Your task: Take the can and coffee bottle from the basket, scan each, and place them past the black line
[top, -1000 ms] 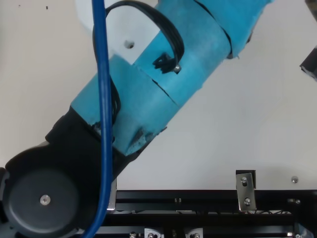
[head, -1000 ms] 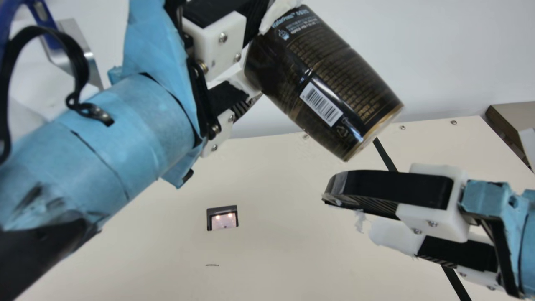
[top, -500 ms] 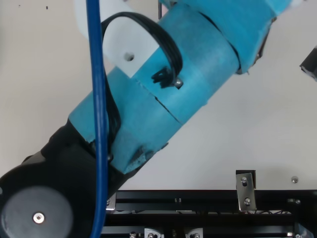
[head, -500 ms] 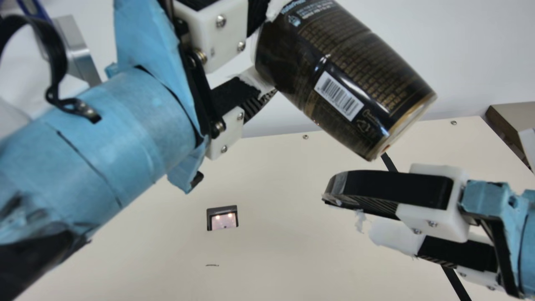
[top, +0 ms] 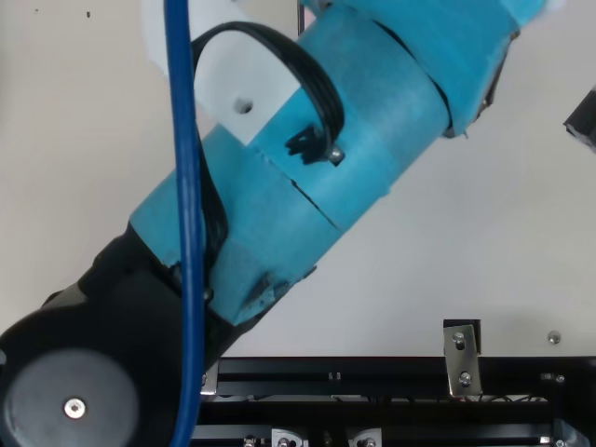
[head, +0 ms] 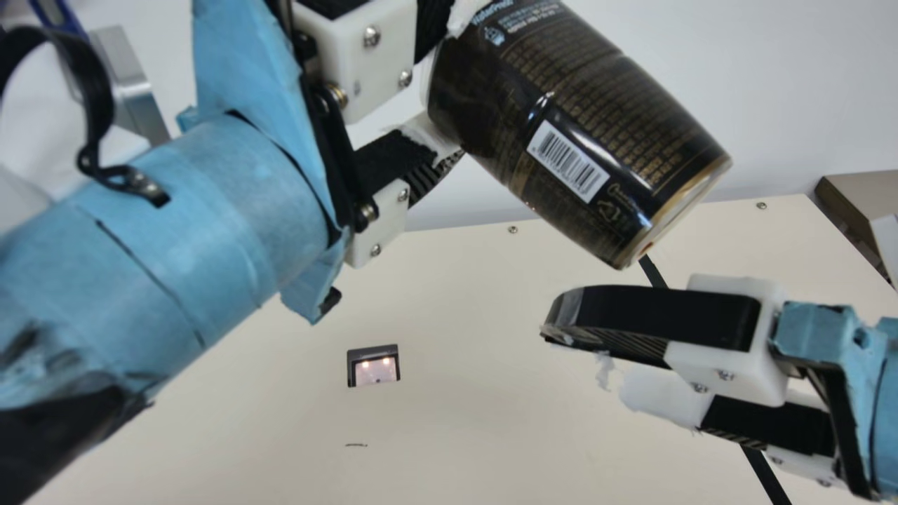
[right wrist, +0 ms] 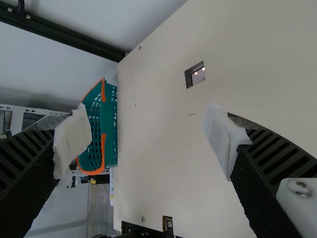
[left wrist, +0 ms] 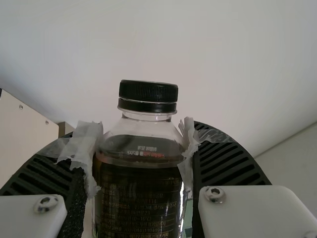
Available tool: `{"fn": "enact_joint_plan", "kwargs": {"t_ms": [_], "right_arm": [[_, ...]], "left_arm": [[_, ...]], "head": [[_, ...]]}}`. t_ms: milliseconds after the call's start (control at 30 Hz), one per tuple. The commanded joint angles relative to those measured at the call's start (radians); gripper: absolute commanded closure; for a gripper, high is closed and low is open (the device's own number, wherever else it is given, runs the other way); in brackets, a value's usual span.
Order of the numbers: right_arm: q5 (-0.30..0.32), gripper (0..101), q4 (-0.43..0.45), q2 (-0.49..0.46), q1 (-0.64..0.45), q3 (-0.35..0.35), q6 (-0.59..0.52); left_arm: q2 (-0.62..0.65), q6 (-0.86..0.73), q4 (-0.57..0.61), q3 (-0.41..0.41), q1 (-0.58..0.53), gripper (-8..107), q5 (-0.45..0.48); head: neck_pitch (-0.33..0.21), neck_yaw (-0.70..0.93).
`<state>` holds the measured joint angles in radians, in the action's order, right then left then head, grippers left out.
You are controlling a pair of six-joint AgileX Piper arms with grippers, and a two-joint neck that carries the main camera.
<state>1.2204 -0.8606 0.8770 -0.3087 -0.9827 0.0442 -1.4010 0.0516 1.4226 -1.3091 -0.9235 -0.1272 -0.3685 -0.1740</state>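
The left gripper (head: pixel 449 81) pinches the coffee bottle (head: pixel 582 133) around its upper body; both sit farther toward the main view's right than a second ago. The bottle is tilted, base outward from the claw, overlapping the tabletop's (head: pixel 449 294) far edge in that view. The right gripper (head: pixel 595 359) is spread, below the bottle's base in view.

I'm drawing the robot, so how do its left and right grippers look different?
The left gripper holds the coffee bottle, while the right gripper holds nothing. The left one's fingers press on the bottle's sides; the right one's stand wide apart. In the main view, the left one is higher up than the right one. Both have black ribbed fingers with whitish wrapping.
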Motion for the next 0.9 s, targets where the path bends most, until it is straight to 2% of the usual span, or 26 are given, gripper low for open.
{"fn": "enact_joint_plan", "kwargs": {"t_ms": [0, 533, 867], "right_arm": [[0.000, 0, 0.000, 0.000, 0.000, 0.000, 0.000], [0.000, 0, 0.000, 0.000, 0.000, 0.000, 0.000], [0.000, 0, 0.000, 0.000, 0.000, 0.000, 0.000]], "left_arm": [[0.002, -0.009, -0.005, 0.009, 0.009, 89, -0.008], [0.114, -0.004, -0.009, 0.160, 0.210, 89, -0.031], [0.204, 0.126, -0.135, 0.289, 0.288, 89, 0.015]], "head": [[-0.009, -0.009], [-0.009, -0.009], [-0.009, -0.009]]}}
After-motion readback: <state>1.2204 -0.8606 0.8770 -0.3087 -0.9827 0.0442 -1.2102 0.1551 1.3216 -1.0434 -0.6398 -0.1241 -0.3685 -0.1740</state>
